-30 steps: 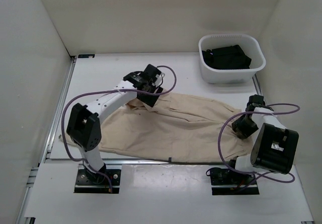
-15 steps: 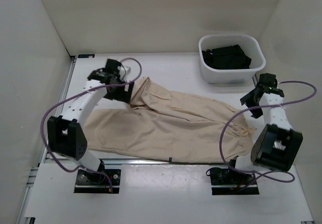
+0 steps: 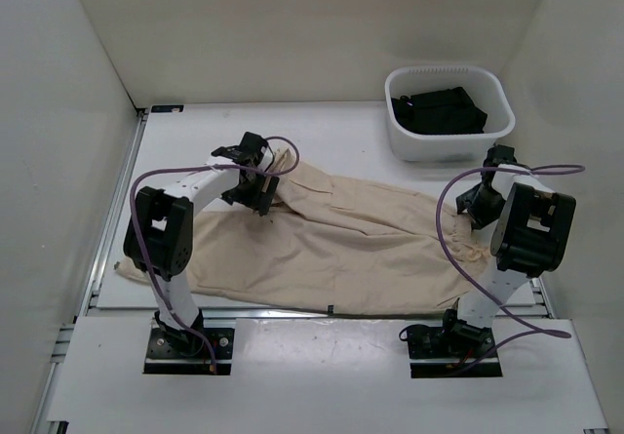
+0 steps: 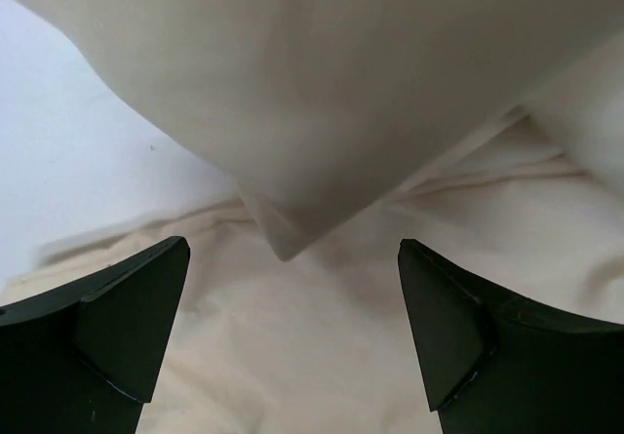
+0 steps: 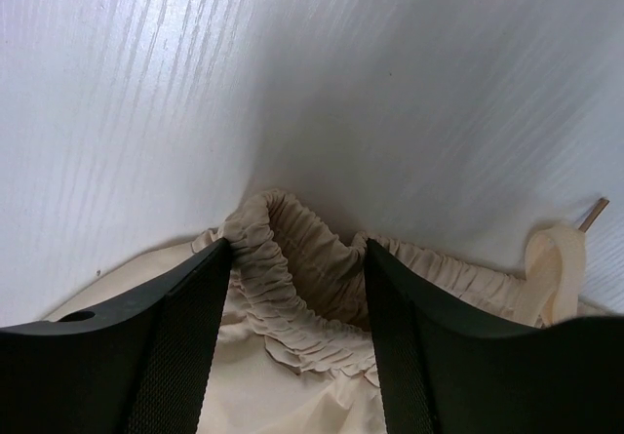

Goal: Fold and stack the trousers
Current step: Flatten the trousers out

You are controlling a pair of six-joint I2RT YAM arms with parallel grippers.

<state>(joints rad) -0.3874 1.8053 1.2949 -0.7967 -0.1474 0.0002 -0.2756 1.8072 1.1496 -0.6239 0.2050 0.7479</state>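
- The white table (image 3: 331,127) fills the workspace between pale walls, with both arm bases at its near edge.
- The trousers (image 3: 351,244) lie spread across the middle of the table. We see the gathered waist on the right, and the two wide legs run leftward. The near leg reaches the left edge of the table, and the far leg ends in a raised fold beside the left gripper.
- The right arm (image 3: 531,224) stands folded over the waist end. The left arm (image 3: 195,190) reaches inward to the far leg.
- A white plastic tub (image 3: 448,146) sits at the far right corner, well apart from the trousers, and holds dark clothing (image 3: 439,110).
- The left gripper (image 3: 255,188) is at the raised fold. In the wrist view its jaws stand wide apart (image 4: 292,249), and a corner of beige cloth (image 4: 322,93) hangs between them without touching either finger.
- The right gripper (image 3: 483,200) sits low on the waist. In the wrist view its fingers (image 5: 195,336) stand on both sides of a bunched ridge of waistband (image 5: 292,288), so we read it as still closing on the trousers.
- A flat drawstring end (image 5: 556,258) lies just beside the waistband.
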